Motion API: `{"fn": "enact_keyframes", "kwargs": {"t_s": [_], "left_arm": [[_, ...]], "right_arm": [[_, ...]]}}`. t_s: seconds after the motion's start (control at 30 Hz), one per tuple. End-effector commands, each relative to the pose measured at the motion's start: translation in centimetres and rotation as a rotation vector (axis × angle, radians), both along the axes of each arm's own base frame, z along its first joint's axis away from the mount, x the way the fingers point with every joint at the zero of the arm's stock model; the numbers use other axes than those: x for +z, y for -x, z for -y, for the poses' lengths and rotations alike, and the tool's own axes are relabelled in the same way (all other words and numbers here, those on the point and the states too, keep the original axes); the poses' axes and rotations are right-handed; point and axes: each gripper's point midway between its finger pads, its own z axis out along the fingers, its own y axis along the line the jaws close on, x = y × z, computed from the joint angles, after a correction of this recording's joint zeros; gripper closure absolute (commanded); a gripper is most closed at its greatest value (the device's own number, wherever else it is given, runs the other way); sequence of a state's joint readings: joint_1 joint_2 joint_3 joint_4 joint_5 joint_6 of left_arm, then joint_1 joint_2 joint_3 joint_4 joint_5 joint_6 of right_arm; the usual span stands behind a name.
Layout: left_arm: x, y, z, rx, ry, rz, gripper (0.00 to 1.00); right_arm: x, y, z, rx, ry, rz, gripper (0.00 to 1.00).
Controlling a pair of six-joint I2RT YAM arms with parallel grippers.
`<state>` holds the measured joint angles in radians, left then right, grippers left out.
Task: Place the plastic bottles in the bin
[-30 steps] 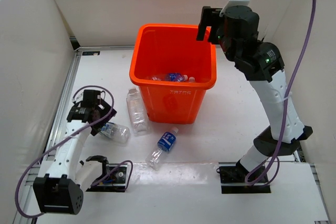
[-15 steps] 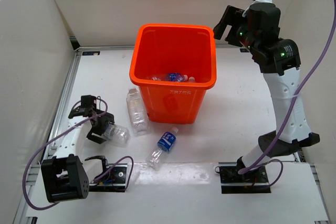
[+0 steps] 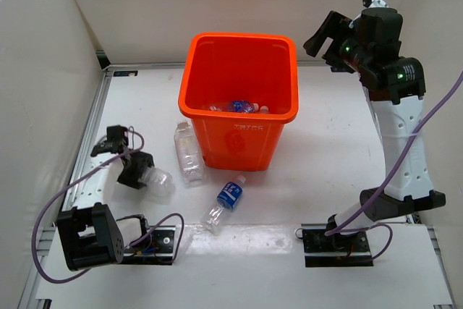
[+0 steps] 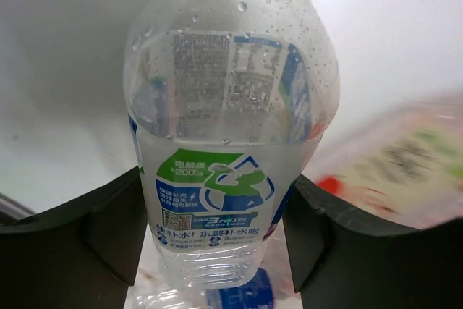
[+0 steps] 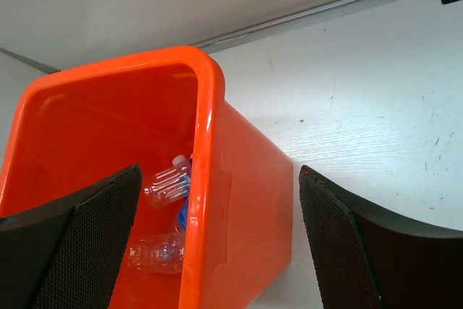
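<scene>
The orange bin [image 3: 239, 116] stands mid-table with several plastic bottles [image 3: 237, 106] lying in its bottom. My left gripper [image 3: 136, 171] is shut on a blue-and-green-labelled plastic bottle [image 3: 156, 180] at the left; in the left wrist view that bottle [image 4: 228, 142] fills the gap between the fingers [image 4: 116, 233]. A clear bottle [image 3: 187, 153] lies by the bin's left side. A blue-labelled bottle [image 3: 226, 199] lies in front of the bin. My right gripper [image 3: 327, 37] is open and empty, high up to the right of the bin.
White walls close in the table at the back and both sides. The right wrist view looks down past the open gripper [image 5: 218, 179] onto the bin's right wall [image 5: 249, 200] and two bottles inside [image 5: 165, 182]. Cables trail from both arm bases at the front.
My left arm has come down a little and its gripper has turned and closed on the bottle at the left. My right gripper has swung right, away from above the bin's rim.
</scene>
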<state>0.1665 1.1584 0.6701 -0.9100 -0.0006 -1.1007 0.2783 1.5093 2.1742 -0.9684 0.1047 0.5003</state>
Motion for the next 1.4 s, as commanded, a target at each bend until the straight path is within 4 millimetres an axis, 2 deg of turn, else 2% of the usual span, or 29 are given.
{"fn": "enact_keyframes", "kwargs": {"t_s": [0.0,0.03,0.1,0.2,0.23,0.27,0.33,0.37,0.4,0.43,0.47,0.5,0.53,0.57,0.6,0.7,0.73,0.8,0.83,0.87,0.9,0.93,1.0,1.03,1.1,1.13,1.23,1.27,1.37], "left_arm": [[6.0,-5.3,-2.8,-0.060,-0.151,0.205,0.25],[9.8,-7.9,-3.8,-0.085,-0.207,0.298,0.25],[12.8,-10.1,-4.4,-0.115,-0.256,0.387,0.26],[23.0,-15.2,-5.8,-0.137,-0.362,0.630,0.26],[24.3,-16.2,-6.1,-0.154,-0.385,0.655,0.26],[30.2,-17.9,-6.4,-0.192,-0.458,0.793,0.26],[33.2,-19.6,-6.2,-0.234,-0.479,0.876,0.26],[38.2,-19.9,-5.5,-0.276,-0.511,0.997,0.25],[39.1,-21.7,-4.7,-0.313,-0.494,1.049,0.25],[40.3,-22.2,-3.8,-0.344,-0.485,1.093,0.25],[42.9,-22.3,-2.6,-0.388,-0.477,1.171,0.24],[44.9,-23.4,-0.6,-0.445,-0.458,1.260,0.24],[47.1,-23.1,0.4,-0.483,-0.466,1.325,0.22],[47.6,-23.6,1.2,-0.525,-0.489,1.346,0.22],[49.7,-23.5,2.7,-0.558,-0.512,1.413,0.22],[54.4,-21.8,6.9,-0.719,-0.646,1.547,0.17],[54.5,-21.8,8.2,-0.752,-0.647,1.559,0.17],[56.4,-20.5,10.2,-0.828,-0.702,1.624,0.14],[56.5,-20.0,12.7,-0.888,-0.675,1.660,0.12],[56.7,-19.6,13.6,-0.924,-0.672,1.679,0.11],[56.3,-19.4,14.6,-0.983,-0.694,1.687,0.09],[56.0,-18.4,17.3,-1.047,-0.650,1.716,0.09],[55.0,-18.1,19.2,-1.114,-0.653,1.714,0.09],[53.6,-17.8,21.0,-1.186,-0.653,1.696,0.09],[52.5,-16.5,23.5,-1.247,-0.629,1.689,0.08],[50.6,-16.9,24.4,-1.292,-0.624,1.649,0.07],[49.0,-15.9,26.2,-1.352,-0.593,1.633,0.05],[48.8,-15.4,26.9,-1.371,-0.584,1.636,0.04],[48.3,-15.4,27.0,-1.373,-0.582,1.619,0.00]], "right_arm": [[1.5,0.1,-0.3,0.019,-0.060,0.041,0.10],[1.3,0.0,-0.4,0.025,-0.068,0.034,0.10],[1.1,-0.2,-0.2,0.021,-0.080,0.028,0.10],[0.7,-0.4,-0.4,0.029,-0.090,0.012,0.10],[0.7,-0.5,-0.5,0.032,-0.092,0.011,0.10],[0.8,-0.4,-0.7,0.038,-0.087,0.017,0.10],[0.8,-0.4,-0.8,0.045,-0.079,0.019,0.10],[0.7,-0.3,-0.7,0.043,-0.077,0.015,0.10],[0.5,-0.4,-0.8,0.045,-0.075,0.009,0.10],[0.4,-0.3,-0.8,0.046,-0.075,0.006,0.10],[0.5,-0.1,-1.2,0.073,-0.087,0.005,0.10],[0.4,-0.2,-1.1,0.071,-0.087,0.002,0.10],[0.4,-0.2,-1.2,0.073,-0.089,0.002,0.10],[0.3,-0.1,-1.1,0.072,-0.085,0.001,0.10],[0.2,-0.2,-1.0,0.070,-0.082,0.001,0.10],[-0.2,0.0,-0.7,0.061,-0.081,-0.008,0.10],[-0.3,-0.1,-0.6,0.059,-0.080,-0.011,0.10],[-0.3,-0.2,-0.6,0.058,-0.086,-0.013,0.10],[-0.3,-0.1,-0.5,0.058,-0.086,-0.011,0.10],[-0.2,-0.1,-0.7,0.063,-0.086,-0.008,0.10],[-0.3,-0.2,-0.8,0.064,-0.086,-0.013,0.10],[-0.3,-0.3,-0.9,0.067,-0.087,-0.012,0.10],[-0.4,-0.4,-1.2,0.073,-0.085,-0.015,0.10],[-0.4,-0.5,-1.3,0.076,-0.085,-0.015,0.10],[-0.5,-0.5,-1.5,0.079,-0.084,-0.018,0.10],[-0.5,-0.5,-1.4,0.077,-0.087,-0.018,0.10],[-0.7,-0.5,-1.5,0.083,-0.086,-0.022,0.10],[-0.5,-0.3,-1.6,0.089,-0.085,-0.016,0.10],[-1.1,-0.3,-1.2,0.080,-0.079,-0.027,0.10]]}}
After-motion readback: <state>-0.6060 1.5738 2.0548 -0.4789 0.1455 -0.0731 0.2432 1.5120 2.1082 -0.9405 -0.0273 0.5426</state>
